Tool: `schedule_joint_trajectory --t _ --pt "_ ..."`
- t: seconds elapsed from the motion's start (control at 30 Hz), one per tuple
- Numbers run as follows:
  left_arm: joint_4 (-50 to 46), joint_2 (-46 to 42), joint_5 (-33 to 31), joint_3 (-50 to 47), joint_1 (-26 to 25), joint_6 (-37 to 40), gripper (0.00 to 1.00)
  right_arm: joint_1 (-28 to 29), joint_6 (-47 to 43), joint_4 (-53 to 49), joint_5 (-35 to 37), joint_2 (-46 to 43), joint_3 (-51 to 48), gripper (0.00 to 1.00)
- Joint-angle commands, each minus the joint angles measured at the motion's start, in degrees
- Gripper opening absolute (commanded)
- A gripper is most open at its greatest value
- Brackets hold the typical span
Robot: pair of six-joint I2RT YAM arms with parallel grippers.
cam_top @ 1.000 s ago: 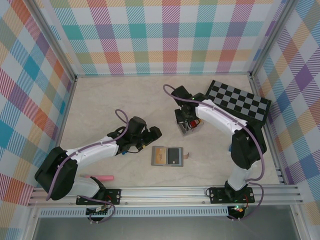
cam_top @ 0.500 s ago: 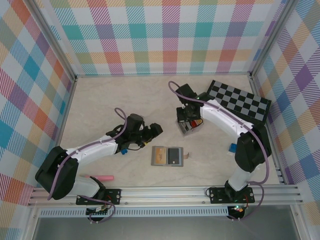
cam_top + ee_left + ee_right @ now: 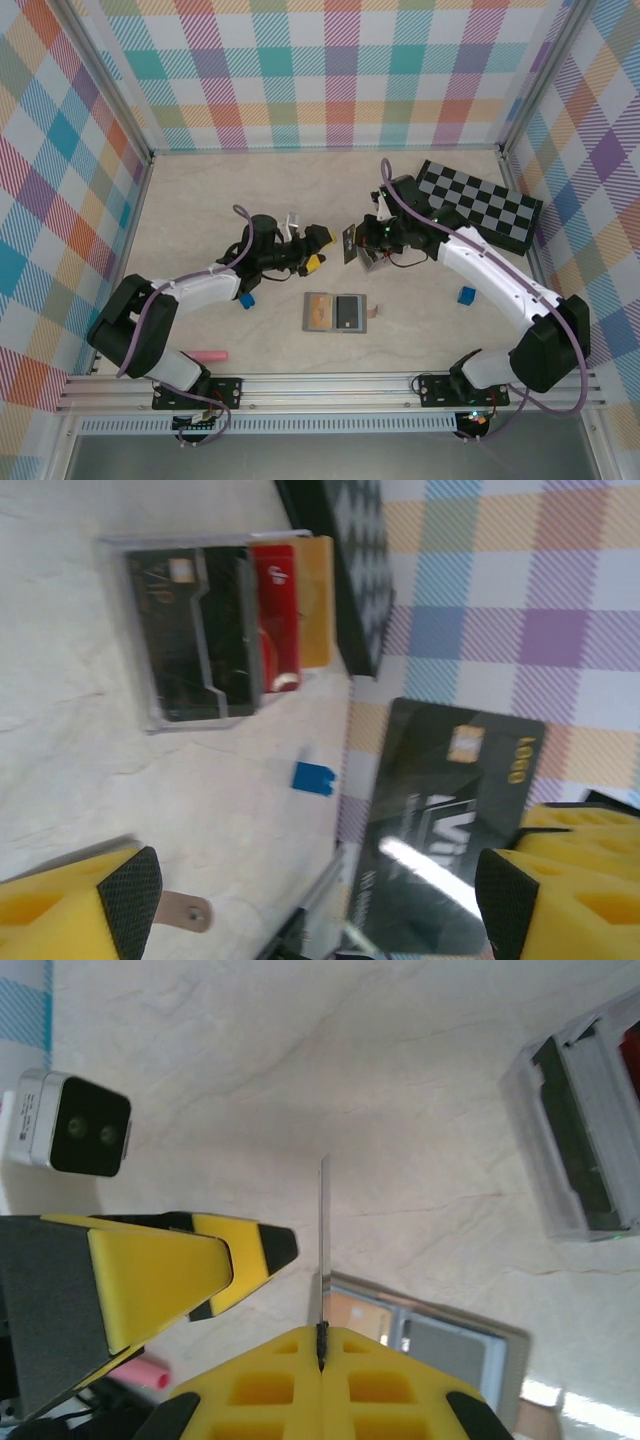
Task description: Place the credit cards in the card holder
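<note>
My right gripper [image 3: 363,241] [image 3: 321,1338] is shut on a black credit card [image 3: 349,242] [image 3: 323,1230], holding it upright and off the table; that card shows edge-on in the right wrist view. My left gripper [image 3: 317,250] [image 3: 320,905] faces it, open wide. The black card [image 3: 450,840] stands just in front of its gap, close to one yellow finger [image 3: 560,880], untouched as far as I can see. The grey card holder [image 3: 335,312] [image 3: 440,1345] lies open below with a tan and a dark card in it. More credit cards, black, red [image 3: 275,615] and yellow-tan, stand in a clear tray [image 3: 376,257] [image 3: 150,710].
A black-and-grey chequered board [image 3: 480,205] lies at the back right. Small blue blocks [image 3: 246,300] [image 3: 466,294] sit left and right of the card holder. A pink stick [image 3: 205,354] lies near the left arm's base. Walls enclose the table.
My right gripper lifted the black card out of the tray and swung it left. My left gripper rose, turned and moved right until it faces the card.
</note>
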Motion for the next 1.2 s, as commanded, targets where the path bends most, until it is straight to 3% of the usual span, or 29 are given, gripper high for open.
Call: schedule_joint_trajectory --t 0.0,0.3,0.53,0.77,0.97,1.07,1.17 --pt "11.13 0.44 5.03 -0.19 0.80 -3.55 0.82 -1.05 5.14 5.62 -6.70 -2.39 -1.97 0.00" --pt "16.15 0.79 6.45 0.20 0.87 -6.10 0.77 -4.37 9.98 13.02 -14.08 -4.41 -5.91 0.00" --pt "18.65 0.19 7.00 0.75 0.87 -8.05 0.65 -5.28 12.43 17.72 -17.72 -3.97 -7.47 0.00" --pt "20.65 -0.43 6.88 0.60 0.87 -9.54 0.42 -6.00 14.03 19.86 -18.78 -3.29 -8.97 0.00" --pt "20.55 -0.80 6.40 0.12 0.87 -9.94 0.05 -6.99 15.82 23.05 -21.31 -3.48 -10.96 0.01" --pt "21.74 -0.96 6.32 -0.33 0.84 -10.83 0.00 -7.59 16.64 24.64 -22.67 -3.43 -11.88 0.04" --pt "23.19 -0.92 6.28 -0.63 0.87 -12.02 0.00 -7.91 16.78 25.08 -22.79 -3.46 -12.49 0.17"
